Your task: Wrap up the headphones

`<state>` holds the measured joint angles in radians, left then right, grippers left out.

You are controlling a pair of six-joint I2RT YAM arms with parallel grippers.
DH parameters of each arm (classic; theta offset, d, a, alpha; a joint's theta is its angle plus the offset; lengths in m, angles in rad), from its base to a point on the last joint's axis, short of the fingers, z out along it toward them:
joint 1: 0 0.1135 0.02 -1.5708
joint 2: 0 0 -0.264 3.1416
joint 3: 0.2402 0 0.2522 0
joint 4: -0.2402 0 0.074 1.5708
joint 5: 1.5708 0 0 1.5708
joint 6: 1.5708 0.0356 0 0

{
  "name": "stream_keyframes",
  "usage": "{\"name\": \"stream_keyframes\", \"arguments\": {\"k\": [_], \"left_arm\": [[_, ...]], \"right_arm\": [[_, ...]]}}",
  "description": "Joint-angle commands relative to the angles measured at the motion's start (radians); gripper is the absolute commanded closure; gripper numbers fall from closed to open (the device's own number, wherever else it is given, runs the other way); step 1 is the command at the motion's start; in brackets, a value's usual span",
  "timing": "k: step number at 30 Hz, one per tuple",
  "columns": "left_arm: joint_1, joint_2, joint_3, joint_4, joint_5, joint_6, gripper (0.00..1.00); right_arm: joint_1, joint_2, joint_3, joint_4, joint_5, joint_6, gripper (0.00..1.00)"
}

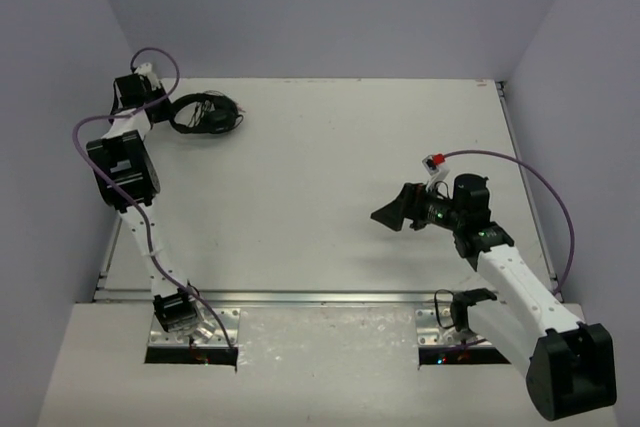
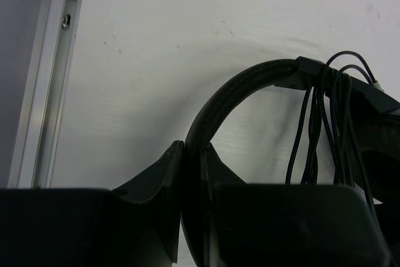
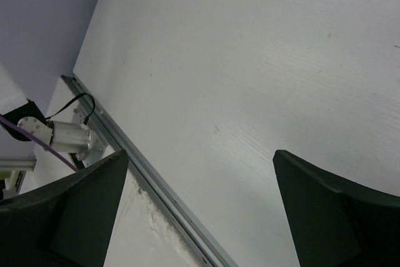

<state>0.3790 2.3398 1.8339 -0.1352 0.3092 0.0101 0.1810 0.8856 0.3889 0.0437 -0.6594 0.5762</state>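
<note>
Table [image 1: 330, 177], 10 o'clock: headphones [image 1: 205, 114], cable [image 2: 325, 123] bunched over the headband [image 2: 237, 89] | my left gripper [image 2: 192, 154] pinches that headband | right gripper [image 3: 200, 154] gapes empty, 4 o'clock | I judge: light set, springy band the safest hold, cable limp and snag-prone.

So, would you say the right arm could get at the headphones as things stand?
Probably, but at a stretch: nothing lies between the open right fingers and the headphones, yet they sit in the far left corner, the headband clamped in the left fingers.
</note>
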Motion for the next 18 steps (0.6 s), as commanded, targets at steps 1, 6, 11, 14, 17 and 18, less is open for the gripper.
{"name": "stream_keyframes", "arguments": {"k": [1, 6, 11, 14, 17, 18], "left_arm": [[-0.009, 0.064, 0.154, 0.095, 0.007, -0.038, 1.00], [-0.017, 0.159, 0.255, 0.089, -0.030, -0.016, 0.81], [-0.035, 0.138, 0.203, 0.108, -0.042, 0.019, 0.61], [-0.037, 0.110, 0.183, 0.079, -0.068, 0.008, 0.53], [-0.037, 0.009, 0.116, 0.077, -0.085, -0.060, 0.00], [-0.038, -0.023, 0.084, 0.095, -0.093, -0.073, 0.00]], "right_arm": [[0.014, 0.018, -0.012, 0.062, -0.009, 0.007, 0.01], [0.043, 0.049, -0.001, 0.074, 0.018, 0.004, 0.01], [0.075, 0.096, 0.013, 0.087, 0.027, 0.002, 0.01], [0.084, 0.085, 0.011, 0.090, 0.034, 0.008, 0.01], [0.086, 0.055, 0.011, 0.082, 0.046, 0.011, 0.01], [0.087, 0.052, 0.013, 0.081, 0.046, 0.013, 0.01]]}}
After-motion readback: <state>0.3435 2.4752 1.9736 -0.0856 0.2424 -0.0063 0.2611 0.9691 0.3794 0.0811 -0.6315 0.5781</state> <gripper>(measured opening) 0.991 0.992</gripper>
